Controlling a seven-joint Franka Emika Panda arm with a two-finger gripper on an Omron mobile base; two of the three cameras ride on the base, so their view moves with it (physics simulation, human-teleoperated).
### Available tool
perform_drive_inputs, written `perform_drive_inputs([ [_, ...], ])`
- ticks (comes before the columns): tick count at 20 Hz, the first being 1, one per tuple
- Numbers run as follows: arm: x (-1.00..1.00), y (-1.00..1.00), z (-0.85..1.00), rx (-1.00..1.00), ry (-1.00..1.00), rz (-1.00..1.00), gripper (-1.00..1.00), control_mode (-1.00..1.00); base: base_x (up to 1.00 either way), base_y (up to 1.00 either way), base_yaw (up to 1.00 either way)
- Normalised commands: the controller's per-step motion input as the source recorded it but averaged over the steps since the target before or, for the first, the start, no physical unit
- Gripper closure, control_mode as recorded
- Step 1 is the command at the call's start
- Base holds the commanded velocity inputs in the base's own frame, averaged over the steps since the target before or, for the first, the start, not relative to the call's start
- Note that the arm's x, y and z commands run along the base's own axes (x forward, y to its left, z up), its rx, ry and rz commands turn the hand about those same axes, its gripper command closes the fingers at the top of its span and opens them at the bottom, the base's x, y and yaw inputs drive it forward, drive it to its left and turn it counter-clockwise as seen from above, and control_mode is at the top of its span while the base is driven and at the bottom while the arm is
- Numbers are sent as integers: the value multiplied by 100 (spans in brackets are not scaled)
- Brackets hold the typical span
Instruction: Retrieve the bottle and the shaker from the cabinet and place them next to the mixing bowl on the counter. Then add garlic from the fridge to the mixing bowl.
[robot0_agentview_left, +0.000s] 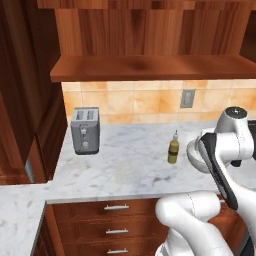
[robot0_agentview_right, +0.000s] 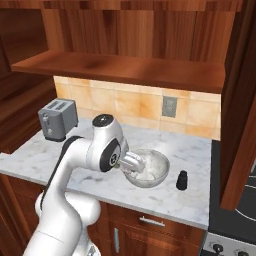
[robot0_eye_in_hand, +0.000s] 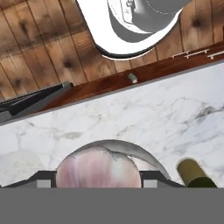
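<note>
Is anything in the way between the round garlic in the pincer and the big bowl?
Nothing visible is. In the hand view the garlic sits between the pincer's fingertips, right over the mixing bowl's rim. The bottle and the shaker stand beside the bowl, not in the path.

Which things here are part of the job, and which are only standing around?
Part of the job:
- bottle
- shaker
- mixing bowl
- counter
- cabinet
- garlic, between the gripper's fingertips

Only standing around:
- toaster
- wall socket
</note>
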Motion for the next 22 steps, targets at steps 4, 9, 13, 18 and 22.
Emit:
perform_drive_inputs([
  [4, 45, -37, -5, 10, 13, -3, 100, -100, 0, 0, 0],
  [9, 63, -12, -10, 1, 7, 0, 100, -100, 0, 0, 0],
  [13, 47, -4, -20, 0, 11, 0, 100, -100, 0, 0, 0],
  [18, 4, -1, -36, 0, 4, 0, 100, -100, 0, 0, 0],
  [22, -16, 0, -43, 0, 0, 0, 100, -100, 0, 0, 0],
])
